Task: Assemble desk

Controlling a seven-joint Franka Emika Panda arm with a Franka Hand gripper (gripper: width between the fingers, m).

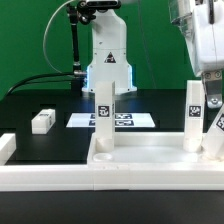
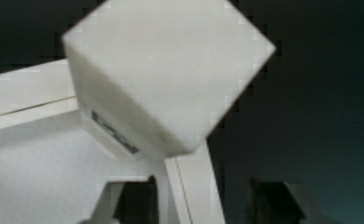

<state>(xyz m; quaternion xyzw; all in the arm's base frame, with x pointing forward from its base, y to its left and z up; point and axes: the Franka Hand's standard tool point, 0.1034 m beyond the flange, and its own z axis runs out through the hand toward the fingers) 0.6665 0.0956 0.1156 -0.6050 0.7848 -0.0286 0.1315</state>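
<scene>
The white desk tabletop lies flat at the front. Two leg posts stand upright on it, one near the middle and one toward the exterior view's right. My gripper comes down from the top at the exterior view's right. It is partly open and empty, by a third leg post that leans at the tabletop's edge there. In the wrist view that post fills the frame, standing beyond my dark fingers, with part of the tabletop beside it. A fourth leg lies loose on the black table.
The marker board lies flat behind the tabletop, before the robot base. The long white barrier wall runs along the front and turns back at the exterior view's left. A black cable trails at the back.
</scene>
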